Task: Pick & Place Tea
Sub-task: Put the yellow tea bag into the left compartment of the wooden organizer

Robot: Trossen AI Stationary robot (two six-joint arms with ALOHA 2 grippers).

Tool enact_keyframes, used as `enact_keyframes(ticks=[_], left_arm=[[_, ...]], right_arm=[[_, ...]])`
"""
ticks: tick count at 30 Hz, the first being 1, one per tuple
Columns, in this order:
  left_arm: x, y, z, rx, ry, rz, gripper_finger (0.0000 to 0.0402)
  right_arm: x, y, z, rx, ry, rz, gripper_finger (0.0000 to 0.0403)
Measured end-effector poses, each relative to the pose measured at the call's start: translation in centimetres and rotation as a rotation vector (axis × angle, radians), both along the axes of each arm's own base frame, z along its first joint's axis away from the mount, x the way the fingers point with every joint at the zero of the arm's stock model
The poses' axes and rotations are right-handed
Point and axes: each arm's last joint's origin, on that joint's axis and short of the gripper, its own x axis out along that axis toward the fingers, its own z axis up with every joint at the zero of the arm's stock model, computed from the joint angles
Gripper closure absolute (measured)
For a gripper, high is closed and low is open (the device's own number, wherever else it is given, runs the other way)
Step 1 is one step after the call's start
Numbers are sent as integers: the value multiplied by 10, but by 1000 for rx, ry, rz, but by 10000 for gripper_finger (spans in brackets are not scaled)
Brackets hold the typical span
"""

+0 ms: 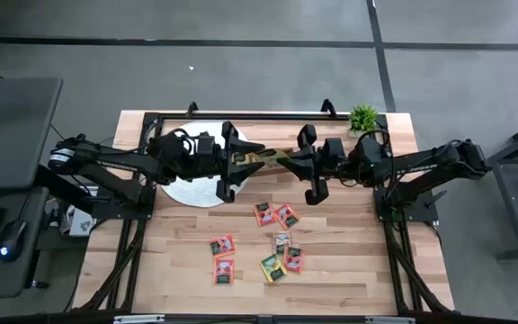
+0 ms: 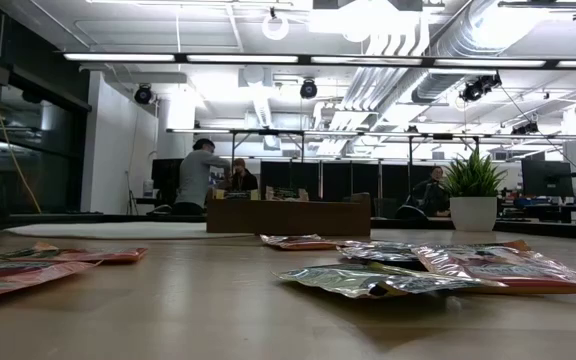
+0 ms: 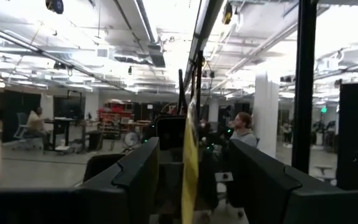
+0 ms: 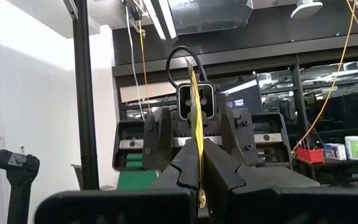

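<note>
A yellow tea packet is held up on edge between the two arms, high over the table's middle. My right gripper is shut on it. My left gripper faces it from the table's left, open, with one finger on each side of the same packet and a gap to each. In the high view the two grippers meet nose to nose. Several red, orange and green tea packets lie flat on the wood below. The wooden tray stands farther back. My right gripper pinches the yellow packet's end nearest it between its two shut fingers. The fingers come roughly level from the table's right, tipped a little upward. The packet stands on edge, sticks out past the fingertips toward the left gripper, and is clear of the table.
A white round mat lies under the left arm. A potted plant stands at the far right corner. A black frame bar runs along the far edge. People sit at desks in the room beyond.
</note>
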Motion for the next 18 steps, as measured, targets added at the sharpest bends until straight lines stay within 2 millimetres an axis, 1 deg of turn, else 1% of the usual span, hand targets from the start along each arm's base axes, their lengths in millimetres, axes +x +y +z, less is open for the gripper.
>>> enact_keyframes(ticks=[2, 5, 10, 16, 18], left_arm=[[0, 1, 1, 8, -16, 8, 220], [-1, 4, 3, 7, -34, 11, 244], [0, 5, 2, 6, -27, 3, 301], [0, 4, 2, 7, -26, 3, 384], [0, 4, 2, 8, -27, 4, 396]], right_arm=[[0, 0, 0, 0, 0, 0, 403], [0, 0, 0, 0, 0, 0, 403], [0, 0, 0, 0, -1, 0, 403], [0, 0, 0, 0, -1, 0, 403], [0, 0, 0, 0, 0, 0, 403]])
